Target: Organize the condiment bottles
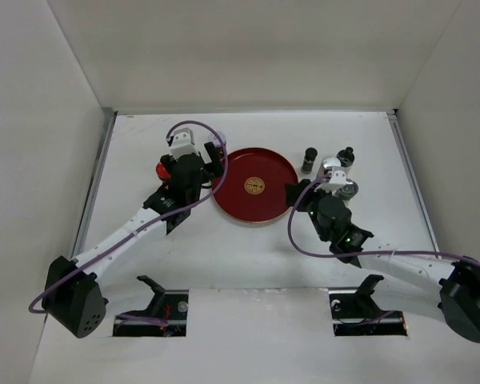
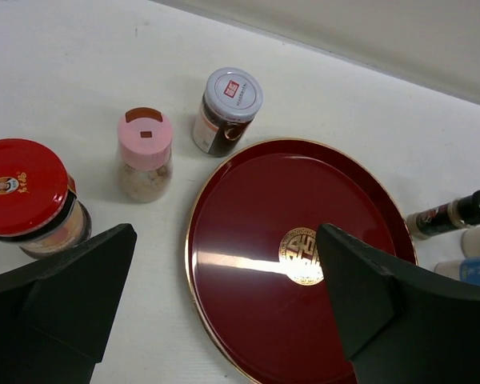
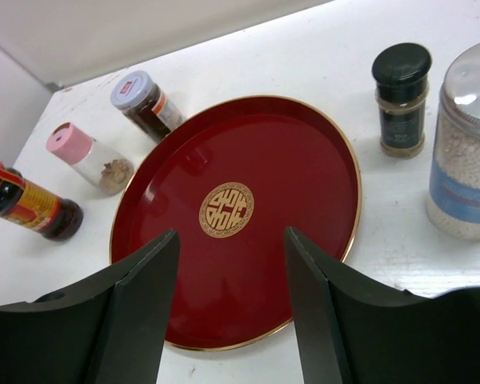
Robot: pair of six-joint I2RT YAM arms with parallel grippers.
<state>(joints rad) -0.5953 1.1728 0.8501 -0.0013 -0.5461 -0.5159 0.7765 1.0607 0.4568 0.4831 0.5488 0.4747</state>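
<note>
Left of the round red tray (image 2: 256,200) stand a red-capped jar (image 2: 24,196), a pink-capped shaker (image 2: 145,154) and a silver-capped dark jar (image 2: 228,110). My left gripper (image 2: 224,272) is open and empty, above the tray's left rim. Right of the tray (image 3: 304,160) stand a black-capped bottle (image 3: 402,100) and a silver-capped jar of white grains (image 3: 468,152). My right gripper (image 3: 232,264) is open and empty over the tray's near right part. In the top view the left gripper (image 1: 214,162) and the right gripper (image 1: 296,194) flank the tray (image 1: 240,172).
In the top view a small black-topped bottle (image 1: 348,156) and one more bottle (image 1: 350,190) stand at the right, close to my right wrist. White walls close off the table at the left, back and right. The tray holds nothing.
</note>
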